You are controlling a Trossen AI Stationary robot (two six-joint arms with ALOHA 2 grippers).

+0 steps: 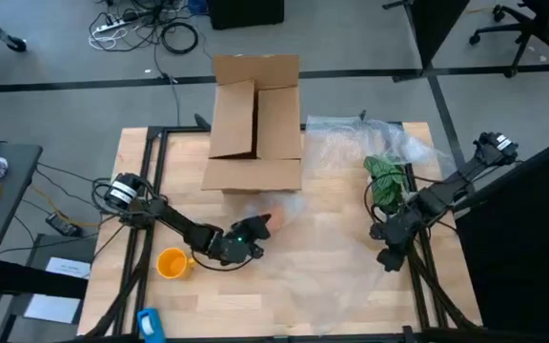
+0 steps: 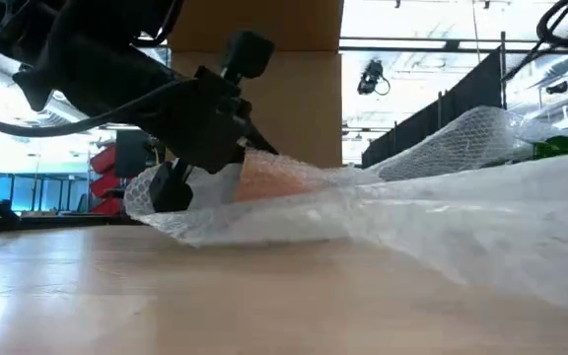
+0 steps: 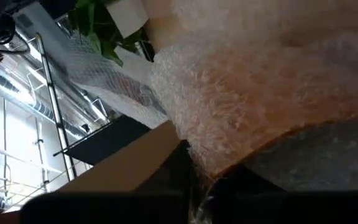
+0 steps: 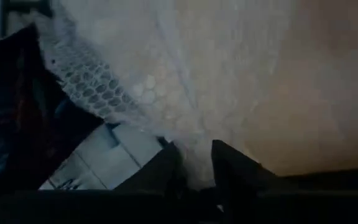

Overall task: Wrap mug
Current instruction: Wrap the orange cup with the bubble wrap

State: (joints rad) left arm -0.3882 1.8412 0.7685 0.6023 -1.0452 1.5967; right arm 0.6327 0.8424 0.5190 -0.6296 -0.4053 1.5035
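The yellow-orange mug [image 1: 172, 263] stands upright on the wooden table [image 1: 255, 305], open end up, beside my left arm and clear of the wrap. A clear bubble-wrap sheet [image 1: 341, 238] lies spread from the table's middle to its right edge. My left gripper [image 1: 253, 232] is at the sheet's left edge, shut on it. My right gripper [image 1: 389, 255] is at the sheet's near right edge, shut on it. An orange-pink patch [image 2: 276, 179] shows through the wrap by the left gripper; what it is cannot be told. My left gripper holds the bubble wrap's left edge [image 2: 166, 192], coming at it from the table's left. That edge is raised a little off the table and bunched [image 3: 229, 106]; the sheet behind it sags to the table. My right gripper pinches the sheet's edge [image 4: 194, 163] between its two fingers [image 4: 232, 163]. One layer or several, I cannot tell. The sheet beyond the fingers lies slack on the table.
An open cardboard box [image 1: 255, 124] stands at the table's far middle. A green leafy bundle [image 1: 386, 179] lies on the wrap at the right. A blue object [image 1: 151, 324] sits at the near left edge. Bare wood lies along the near edge.
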